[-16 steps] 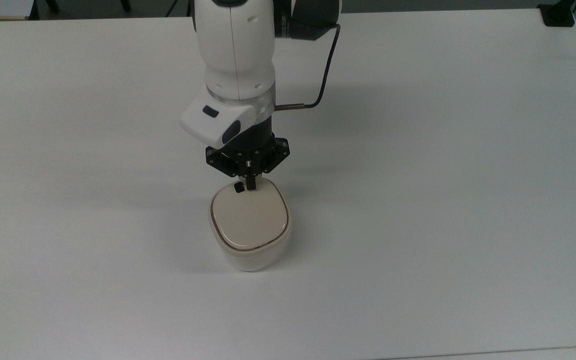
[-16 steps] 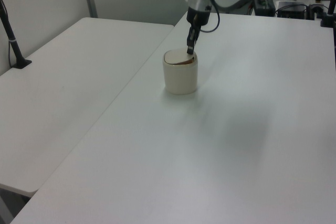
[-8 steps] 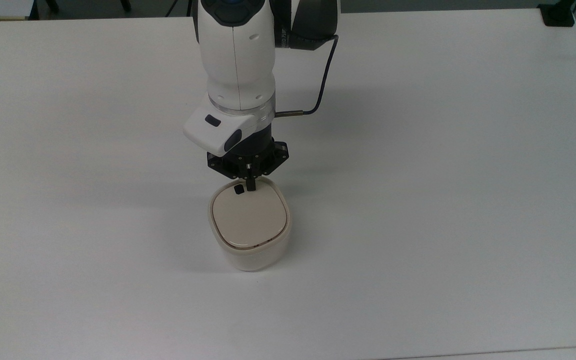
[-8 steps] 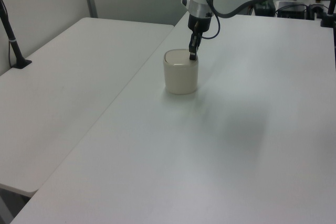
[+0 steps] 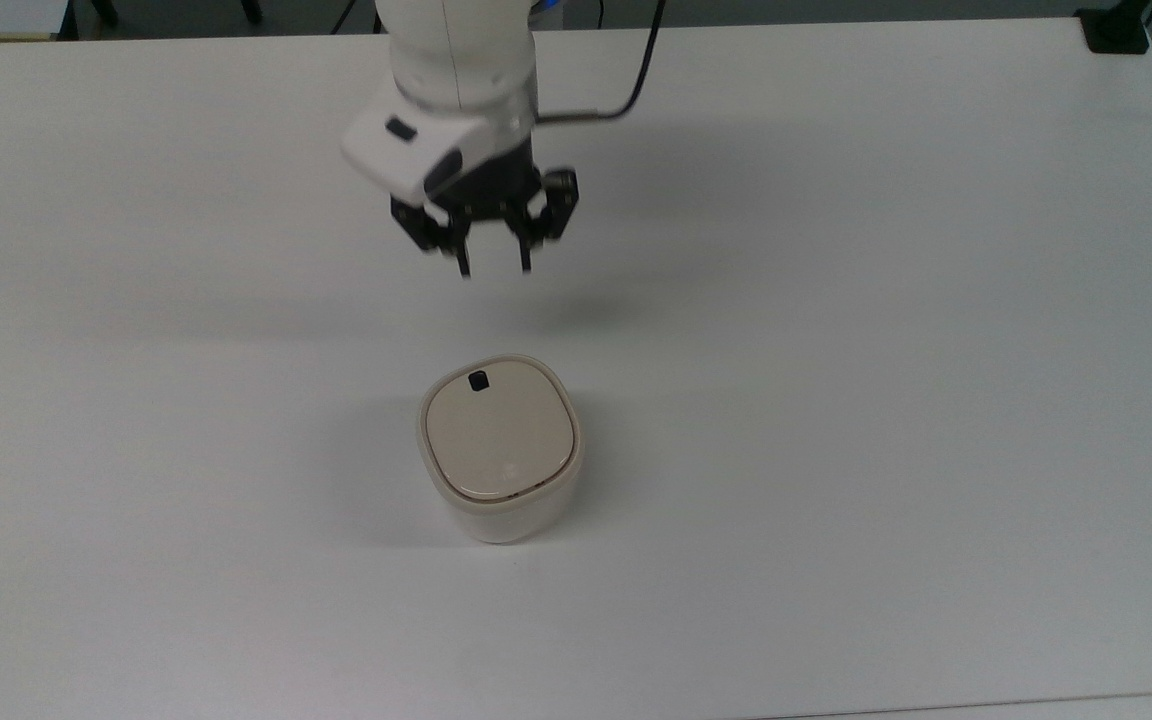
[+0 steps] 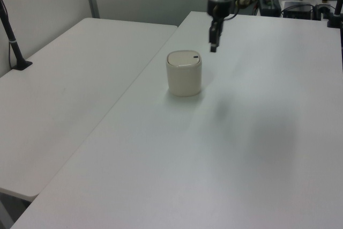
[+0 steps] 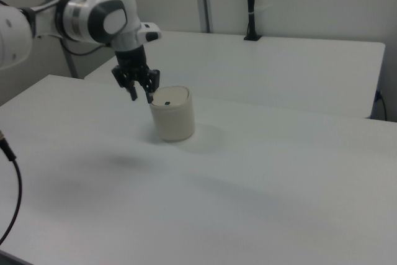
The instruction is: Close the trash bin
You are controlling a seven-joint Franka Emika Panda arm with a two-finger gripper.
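Observation:
The trash bin (image 5: 501,470) (image 6: 184,76) (image 7: 174,119) is a small cream-white tub standing on the white table. Its beige lid (image 5: 500,430) lies flat inside the rim, with a small black button (image 5: 478,381) at the far edge. My gripper (image 5: 492,268) (image 6: 213,48) (image 7: 141,97) hangs in the air above the table, beyond the bin in the top view, clear of it. Its two black fingers are spread apart with nothing between them.
The white table (image 5: 886,350) stretches wide on all sides of the bin. A second white table (image 6: 69,79) stands beside it at the left view's left. A black post (image 7: 250,4) rises at the back in the right view. A black cable (image 5: 648,70) hangs from the arm.
The gripper has lifted off the lid's button edge, drawn back up and away from the bin, and its fingers have opened. The lid, slightly raised a second ago, now lies flat.

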